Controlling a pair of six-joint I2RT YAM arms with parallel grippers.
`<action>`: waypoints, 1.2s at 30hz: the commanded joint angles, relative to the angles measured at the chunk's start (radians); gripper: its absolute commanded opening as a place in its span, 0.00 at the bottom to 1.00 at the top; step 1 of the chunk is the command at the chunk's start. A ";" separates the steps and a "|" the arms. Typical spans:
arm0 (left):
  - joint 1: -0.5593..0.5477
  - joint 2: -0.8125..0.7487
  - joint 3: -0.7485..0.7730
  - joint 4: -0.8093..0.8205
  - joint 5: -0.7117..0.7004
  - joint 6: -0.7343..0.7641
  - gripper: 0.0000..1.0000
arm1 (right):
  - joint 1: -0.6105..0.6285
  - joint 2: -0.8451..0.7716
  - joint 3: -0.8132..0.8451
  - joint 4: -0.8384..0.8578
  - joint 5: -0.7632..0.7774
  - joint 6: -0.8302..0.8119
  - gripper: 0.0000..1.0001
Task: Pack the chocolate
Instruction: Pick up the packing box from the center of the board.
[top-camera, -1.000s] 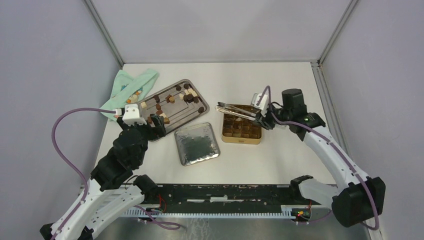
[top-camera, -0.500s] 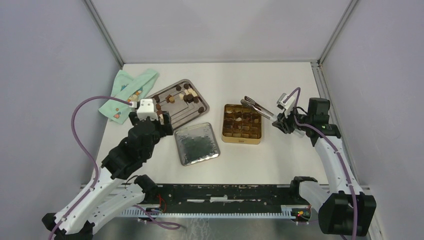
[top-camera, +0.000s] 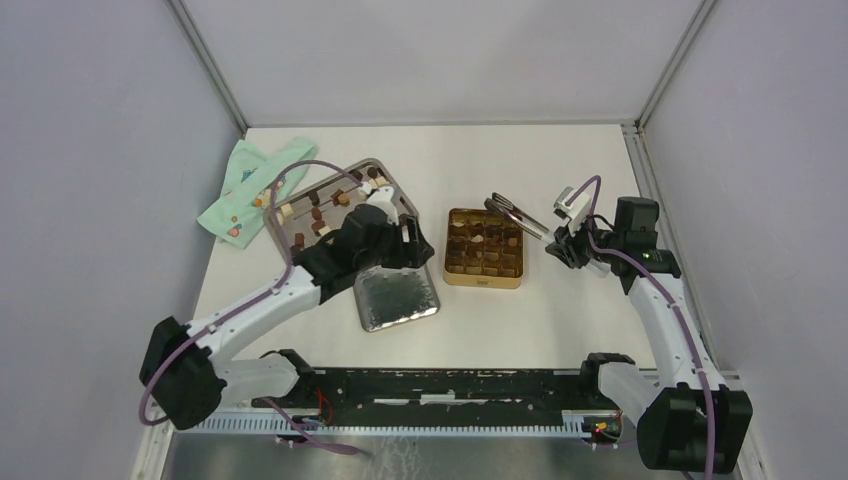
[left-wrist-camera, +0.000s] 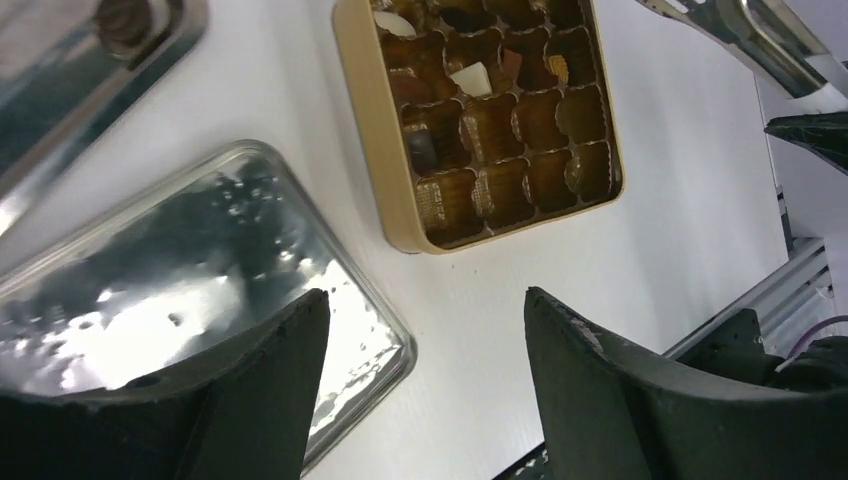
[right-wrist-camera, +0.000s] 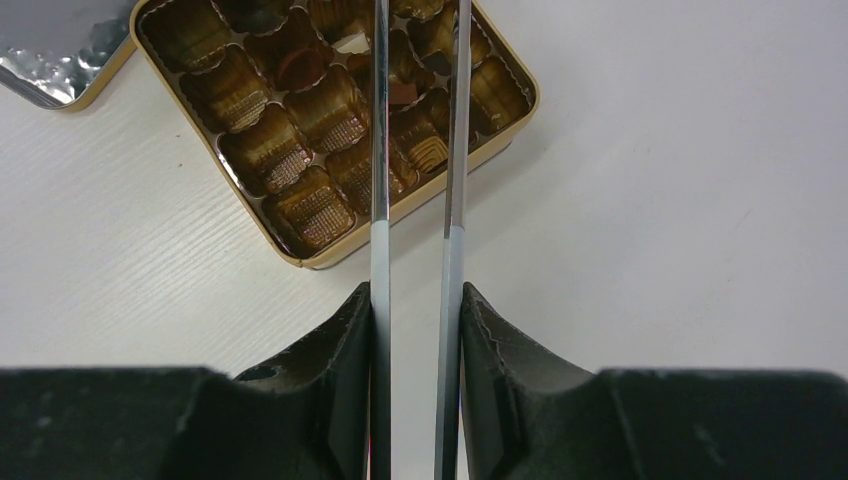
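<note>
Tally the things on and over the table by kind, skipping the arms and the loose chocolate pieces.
Metal tray: 1
Gold tin: 1
Silver lid: 1
Green cloth: 1
Tongs, held in the right hand: 1
Total: 5

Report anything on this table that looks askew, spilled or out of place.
Nothing is spilled or broken. The silver lid lies skewed between the tray and the gold tin. The tray of chocolate sits diagonally, with a crumpled green cloth beside it. In the tin, one white piece sits tilted in its cup.
</note>
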 joint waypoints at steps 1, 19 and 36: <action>-0.024 0.186 0.096 0.171 0.041 -0.123 0.73 | -0.004 -0.024 0.003 0.051 -0.008 0.017 0.00; -0.024 0.762 0.524 0.025 -0.176 -0.013 0.42 | 0.004 -0.022 0.006 0.041 -0.010 0.018 0.00; -0.026 0.876 0.626 -0.048 -0.203 0.009 0.17 | 0.009 -0.020 0.008 0.035 -0.013 0.014 0.00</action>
